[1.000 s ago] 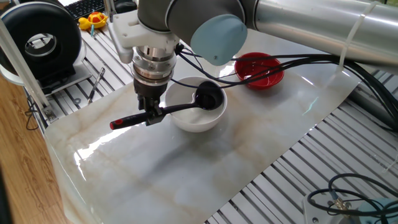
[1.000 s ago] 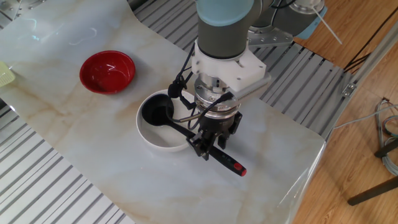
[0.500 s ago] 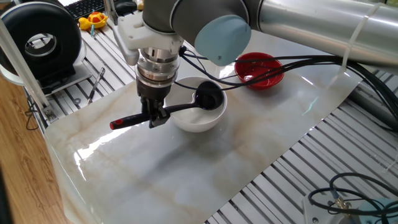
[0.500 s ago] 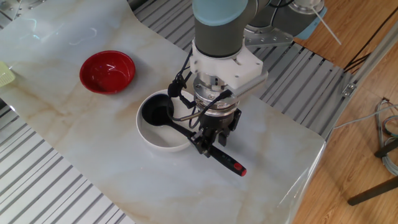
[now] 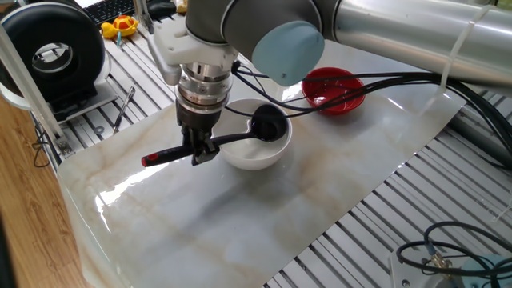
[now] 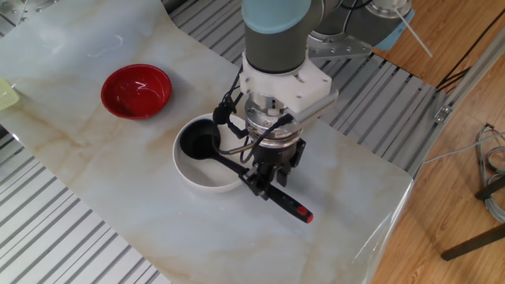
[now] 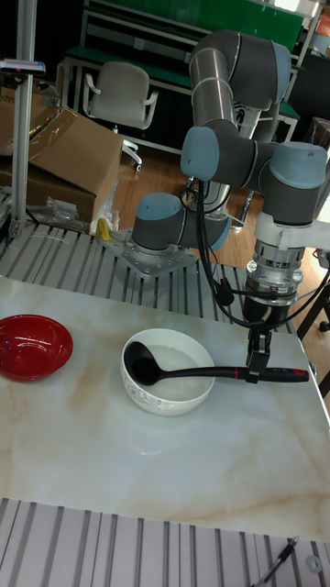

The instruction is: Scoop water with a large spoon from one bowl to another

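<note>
One large spoon [image 7: 197, 372] lay nearly level, its deep black scoop sunk inside the white bowl [image 7: 171, 393] while the long handle crossed the rim and ended in a red tip out over the marble-patterned tabletop [image 5: 264, 216]. The gripper [image 6: 260, 184] was clamped on the handle near that red end, well back from the scoop, presumably so the fingers stayed dry and clear of the rim. The water could not be made out. The red bowl [image 6: 136, 91] sat well apart on the same surface, apparently waiting to receive the scoopful.
</note>
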Motion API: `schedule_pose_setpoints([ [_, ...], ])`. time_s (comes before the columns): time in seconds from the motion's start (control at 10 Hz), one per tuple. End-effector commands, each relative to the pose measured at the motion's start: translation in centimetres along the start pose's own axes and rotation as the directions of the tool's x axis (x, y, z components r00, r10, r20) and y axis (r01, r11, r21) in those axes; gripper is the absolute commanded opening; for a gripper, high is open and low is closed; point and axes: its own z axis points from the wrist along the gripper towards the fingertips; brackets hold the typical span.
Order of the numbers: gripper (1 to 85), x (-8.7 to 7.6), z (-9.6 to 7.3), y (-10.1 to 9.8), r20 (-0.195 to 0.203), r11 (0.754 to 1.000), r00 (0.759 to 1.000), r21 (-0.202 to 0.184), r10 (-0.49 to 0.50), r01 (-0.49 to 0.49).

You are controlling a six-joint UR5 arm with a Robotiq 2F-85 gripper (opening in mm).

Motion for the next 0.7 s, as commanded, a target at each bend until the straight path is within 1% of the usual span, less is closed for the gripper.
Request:
schedule_pose_setpoints([
  [0.0, 40.7, -0.36, -0.07, -0.15, 0.018, 1.000, 1.000, 0.001, 0.002, -0.002],
  [0.1, 31.7, -0.40, -0.09, -0.14, 0.020, 1.000, 1.000, 0.000, 0.004, -0.004],
  [0.2, 27.0, -0.41, -0.15, -0.16, 0.020, 1.000, 1.000, 0.000, 0.008, -0.008],
  [0.3, 11.3, -0.45, -0.23, -0.20, 0.018, 1.000, 1.000, 0.000, 0.010, -0.010],
  [0.4, 1.3, -0.54, -0.36, -0.20, 0.017, 1.000, 1.000, -0.001, 0.009, -0.009],
  [0.6, 1.3, -1.26, -0.72, -0.14, 0.031, 1.000, 0.999, -0.005, 0.010, -0.010],
])
